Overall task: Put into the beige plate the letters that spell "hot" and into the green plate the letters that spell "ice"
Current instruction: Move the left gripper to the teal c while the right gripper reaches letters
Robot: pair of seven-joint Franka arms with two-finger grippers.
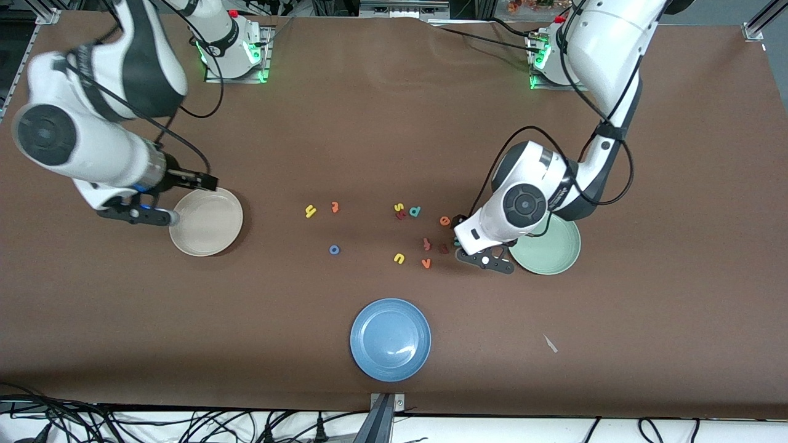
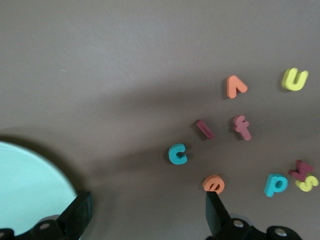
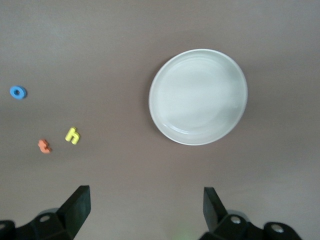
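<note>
The beige plate (image 1: 206,221) lies empty toward the right arm's end, and the green plate (image 1: 548,245) lies empty toward the left arm's end. The yellow h (image 1: 310,211), orange t (image 1: 335,207) and blue o (image 1: 334,250) lie on the table between them. My left gripper (image 2: 147,215) hangs open over bare table beside the green plate (image 2: 30,185). One fingertip (image 2: 215,210) is right by the orange e (image 2: 214,184). The teal c (image 2: 177,154) and dark red i (image 2: 205,129) lie just ahead. My right gripper (image 3: 145,207) is open and holds nothing, beside the beige plate (image 3: 198,97).
A blue plate (image 1: 390,339) lies nearer the front camera, mid-table. Other letters sit around the e: a pinkish f (image 2: 242,127), orange v (image 2: 235,86), yellow u (image 2: 294,79), teal d (image 2: 275,184) and yellow s (image 2: 307,183).
</note>
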